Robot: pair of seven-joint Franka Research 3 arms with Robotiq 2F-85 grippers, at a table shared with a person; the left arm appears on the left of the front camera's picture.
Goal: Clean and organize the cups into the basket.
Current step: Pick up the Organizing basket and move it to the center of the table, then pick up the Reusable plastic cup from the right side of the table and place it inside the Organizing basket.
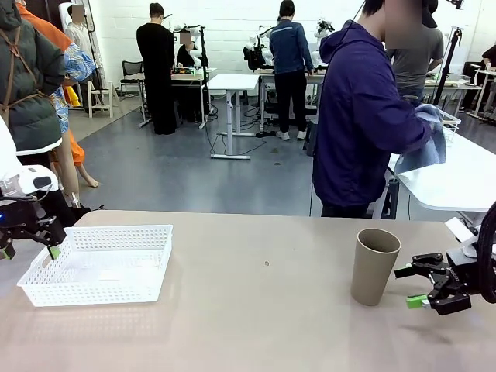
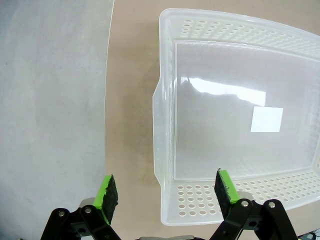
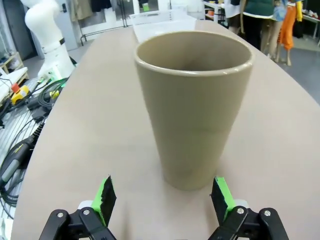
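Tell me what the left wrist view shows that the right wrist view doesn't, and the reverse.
Left wrist view: the open left gripper over the basket's near corner, no cups inside. Right wrist view: the open right gripper facing an upright tan cup, cables beside the table. Shared: the white basket and the tan table.

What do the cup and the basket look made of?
Cup: matte tan, opaque, thick rim; probably plastic or a fibre composite, unclear which. Basket: white, slightly translucent plastic; glossy floor reflects light, walls moulded with round holes.
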